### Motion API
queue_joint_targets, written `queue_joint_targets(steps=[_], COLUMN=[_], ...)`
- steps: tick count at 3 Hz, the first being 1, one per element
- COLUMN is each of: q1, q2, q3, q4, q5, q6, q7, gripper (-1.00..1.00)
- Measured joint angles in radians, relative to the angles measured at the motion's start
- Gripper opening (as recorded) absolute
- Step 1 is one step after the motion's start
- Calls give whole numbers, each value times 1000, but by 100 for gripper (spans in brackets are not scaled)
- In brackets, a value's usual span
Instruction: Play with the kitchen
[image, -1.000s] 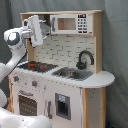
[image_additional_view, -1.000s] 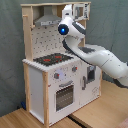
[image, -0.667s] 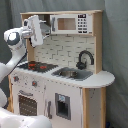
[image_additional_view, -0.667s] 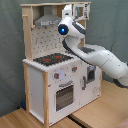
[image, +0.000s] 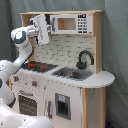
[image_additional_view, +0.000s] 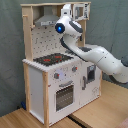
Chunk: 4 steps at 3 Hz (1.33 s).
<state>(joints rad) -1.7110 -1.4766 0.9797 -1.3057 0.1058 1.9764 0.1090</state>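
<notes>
In the first exterior view your arm (image: 15, 57) fills the near left corner, white links rising from the bottom edge to an elbow joint beside the kitchen (image: 62, 95). The gripper (image: 41, 27) sits at the top of that reach, held up against the kitchen's upper shelf, at the left end near the hood. You cannot tell from either view whether its jaws are spread or pressed together; the fingers are not visible.

In the second exterior view the arm (image_additional_view: 100, 57) comes in from the second exterior view's right, passes over the counter and bends upward, with the gripper (image_additional_view: 66, 10) high at the top shelf beside the hood (image_additional_view: 46, 21).

The kitchen stands on a wooden floor (image_additional_view: 30, 119) in front of a grey curtain (image_additional_view: 10, 50). Along its front you see the oven door (image: 27, 104) with its window, knobs (image: 34, 83) above it, and a second small door (image: 62, 106) further along. On the counter lie the red-ringed hob (image: 39, 65), then the sink (image: 72, 74) with the black faucet (image: 85, 59) curving over it. Behind these runs the tiled back panel (image: 62, 49), and above it the microwave (image: 72, 23) on the upper shelf. In the second exterior view the back shows the same tiled panel.
</notes>
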Motion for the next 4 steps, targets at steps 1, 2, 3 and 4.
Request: queue_joint_targets(steps=[1,2,3,4], q1=[-17,-4,11,46], q2=[19,20,20,20], q3=[-16,-61,-64,-66], q4=[0,-23,-84,-139], q5=[0,6,71,94], q6=[-98,-185,-167,-104], q7=[0,-3,-55,-112], gripper=[-100,-100,-100,-100])
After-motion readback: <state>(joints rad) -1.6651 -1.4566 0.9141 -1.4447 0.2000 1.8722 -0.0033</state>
